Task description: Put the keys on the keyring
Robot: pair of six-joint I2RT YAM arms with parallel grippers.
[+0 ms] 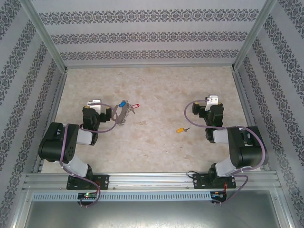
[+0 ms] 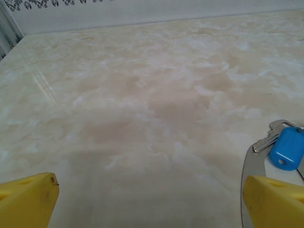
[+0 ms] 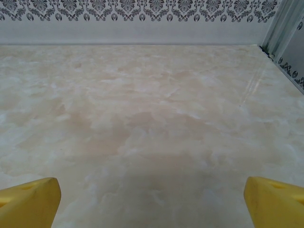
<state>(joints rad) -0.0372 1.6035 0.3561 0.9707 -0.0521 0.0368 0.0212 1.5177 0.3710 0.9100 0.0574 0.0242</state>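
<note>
Keyring lies on the table left of centre in the top view, long axis steep, running upper right to lower left. Blue key and red key sit at its upper end; we cannot tell if either is threaded on yet. Yellow key lies alone right of centre, well apart from the ring, long axis near horizontal, head left, blade right.

Left claw sits just left of the keyring, jaws spread wide, holding nothing. In its wrist view the keyring and blue key sit at the right edge, outside the gap, beside the right-hand fingertip. Right claw is up and right of the yellow key, near it, also wide open and empty, and its wrist view looks over bare table.

We judge the coming move turns on this: the loose yellow key is nearer the right arm, down-left of its claw. The ring is nearer the left arm, off to that claw's right, so each claw likely has to turn toward its thing first
</note>
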